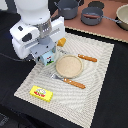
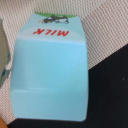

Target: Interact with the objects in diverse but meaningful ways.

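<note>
Near centre-left of the exterior frame | jaws over milk carton (image 1: 48,59), wide open | descend straight, grip flat sides, avoid plate (image 1: 69,66).

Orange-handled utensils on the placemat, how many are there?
2. An orange-handled fork lies just in front of the tan round plate; an orange-handled knife lies at the plate's far side, toward the exterior view's right. The white robot arm may hide others.

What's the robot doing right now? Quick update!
Gripper over milk carton, jaws open. Carton on placemat. Plate close beside it.
</note>
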Controlling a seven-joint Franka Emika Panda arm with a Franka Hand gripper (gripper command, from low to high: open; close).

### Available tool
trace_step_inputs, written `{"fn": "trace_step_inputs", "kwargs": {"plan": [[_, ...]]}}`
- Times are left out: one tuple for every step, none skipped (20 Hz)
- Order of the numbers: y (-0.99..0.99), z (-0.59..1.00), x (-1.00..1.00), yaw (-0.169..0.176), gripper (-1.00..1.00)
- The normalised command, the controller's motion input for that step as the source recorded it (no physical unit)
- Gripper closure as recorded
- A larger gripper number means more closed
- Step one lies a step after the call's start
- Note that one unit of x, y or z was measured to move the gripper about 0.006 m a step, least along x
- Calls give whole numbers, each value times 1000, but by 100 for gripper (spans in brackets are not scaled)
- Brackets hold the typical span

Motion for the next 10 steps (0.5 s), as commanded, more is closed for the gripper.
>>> {"fn": "trace_step_inputs", "kwargs": {"plan": [[169, -37, -66, 0, -100], [166, -29, -60, 0, -100], [157, -29, -29, 0, -100], [129, -31, -49, 0, -100], [109, -60, -66, 0, -100], [100, -77, -71, 0, -100], [86, -109, -94, 0, -100], [80, -120, -91, 0, -100], [97, -123, -69, 0, -100], [94, -123, -66, 0, -100]]}}
